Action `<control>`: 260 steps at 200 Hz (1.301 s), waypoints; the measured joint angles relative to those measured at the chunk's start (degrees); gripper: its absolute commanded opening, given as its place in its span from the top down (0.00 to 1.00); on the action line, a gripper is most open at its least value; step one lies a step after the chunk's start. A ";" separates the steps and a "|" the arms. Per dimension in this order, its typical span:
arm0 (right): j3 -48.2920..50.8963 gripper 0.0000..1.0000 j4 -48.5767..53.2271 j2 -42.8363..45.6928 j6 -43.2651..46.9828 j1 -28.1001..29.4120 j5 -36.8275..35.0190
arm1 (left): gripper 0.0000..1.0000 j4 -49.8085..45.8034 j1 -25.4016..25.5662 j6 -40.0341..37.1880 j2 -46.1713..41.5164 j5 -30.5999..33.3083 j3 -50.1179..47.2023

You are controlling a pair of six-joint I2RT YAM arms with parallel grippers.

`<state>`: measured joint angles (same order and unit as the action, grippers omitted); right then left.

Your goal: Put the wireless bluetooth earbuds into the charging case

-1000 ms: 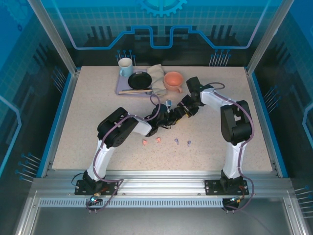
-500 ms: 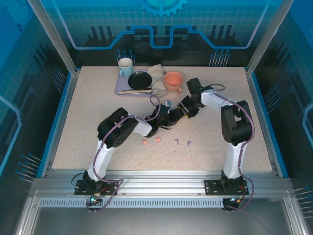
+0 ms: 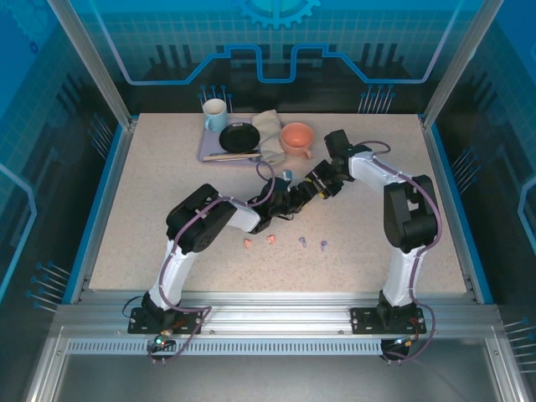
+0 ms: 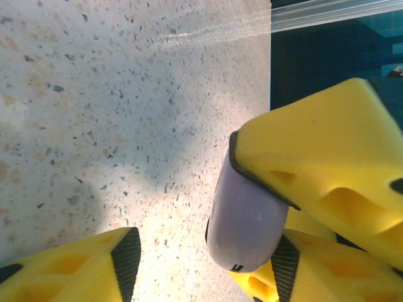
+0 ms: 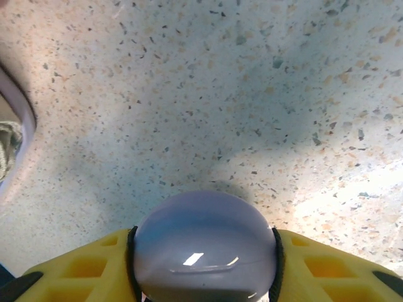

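**Honestly, this little case looks like a slippery one**

Okay, so my right fingers (image 3: 313,186) are clamped on the small glossy lilac plastic charging case (image 5: 204,233), one black pad on each flank. It's low over the speckled beige stone-look desk (image 3: 167,167), about mid-desk. I can't tell if it actually touches.

My left fingers (image 3: 291,198) are spread wide right beside it. From the left wrist, the case sits close against one pad and the other pad is well clear, so there's no grip from that side.

The buds lie in a row on the desk, closer to my arm bases and well apart from the case: two tiny coral-pink earbuds (image 3: 271,240) and two tiny lilac earbuds (image 3: 302,242).

My guess on handling:
- **Case:** it's light, hard and rounded, so it'll want to squirt out of a pinch. I'd hold it across the flatter sides, low on the body, and leave the lid end free. The lid looks closed, but I'm not sure.
- **Buds:** they probably weigh nothing and skitter if nudged. I'd use a narrow pinch with the pad tips, straight across the body.
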<state>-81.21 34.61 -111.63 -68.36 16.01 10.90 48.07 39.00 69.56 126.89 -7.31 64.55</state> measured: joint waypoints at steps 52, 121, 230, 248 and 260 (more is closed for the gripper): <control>0.17 0.53 -0.02 0.04 0.26 -0.44 1.64 | 0.42 0.76 0.07 -0.46 0.00 0.26 -0.22; 1.75 0.53 -1.44 0.85 0.42 -1.07 4.48 | 0.36 2.32 1.09 -3.58 -0.52 4.52 -1.42; 5.51 0.52 -3.41 0.98 0.22 -1.22 4.33 | 0.73 -1.18 2.80 -9.11 -0.68 7.06 -0.28; 5.53 0.50 -3.63 0.98 0.26 -1.22 4.15 | 0.75 -1.49 2.80 -8.85 -0.68 7.06 -0.11; 5.53 0.47 -3.61 0.98 0.44 -1.25 4.13 | 0.76 -1.49 2.80 -8.33 -0.68 7.04 -0.11</control>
<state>-75.68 31.00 -110.65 -67.92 14.76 15.03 46.59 41.80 61.23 126.21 -0.27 64.45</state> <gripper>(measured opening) 0.504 0.250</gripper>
